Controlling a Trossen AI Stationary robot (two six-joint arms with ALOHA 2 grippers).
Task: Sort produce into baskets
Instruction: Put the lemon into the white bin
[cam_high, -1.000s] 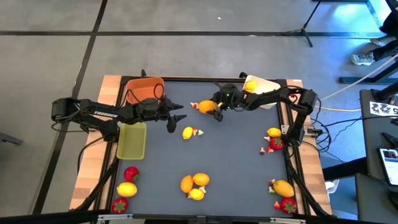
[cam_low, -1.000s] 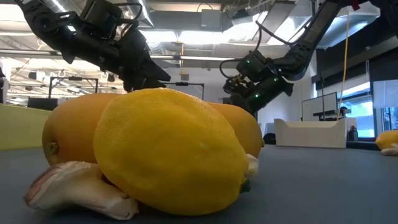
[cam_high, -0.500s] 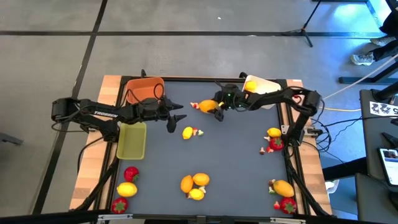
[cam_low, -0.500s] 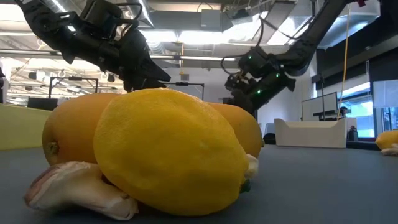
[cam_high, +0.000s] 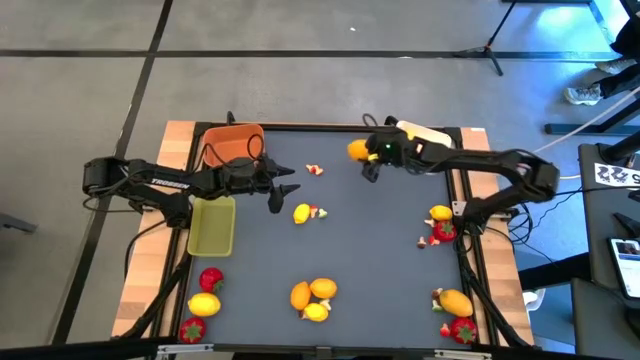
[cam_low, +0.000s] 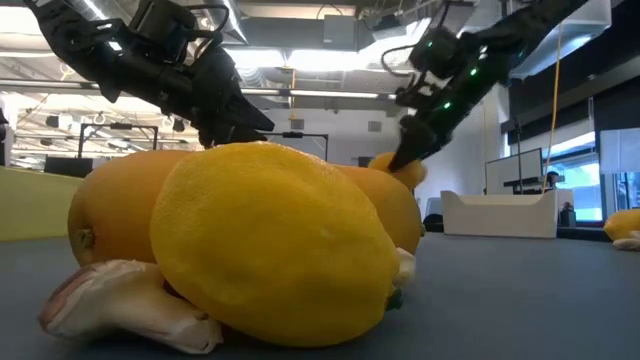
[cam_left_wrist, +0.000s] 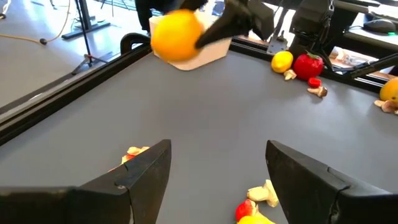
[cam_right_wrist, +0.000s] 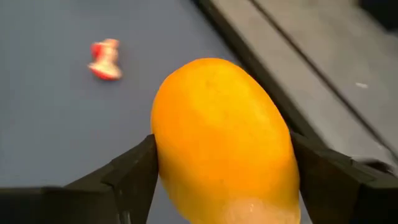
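Right end effector (cam_high: 362, 153) clamps an orange citrus (cam_high: 356, 150) above the tabletop (cam_high: 380, 250) at 12 o'clock, beside the white basket (cam_high: 425, 134). Rounded fruit risks slipping. Left end effector (cam_high: 283, 190) waits, fingers apart, at 10 o'clock.

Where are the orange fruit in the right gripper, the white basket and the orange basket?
orange fruit (cam_right_wrist: 224, 137): right wrist view, middle of its skin.
white basket (cam_high: 425, 133): high view, its rim.
orange basket (cam_high: 232, 145): high view, bare inner floor.
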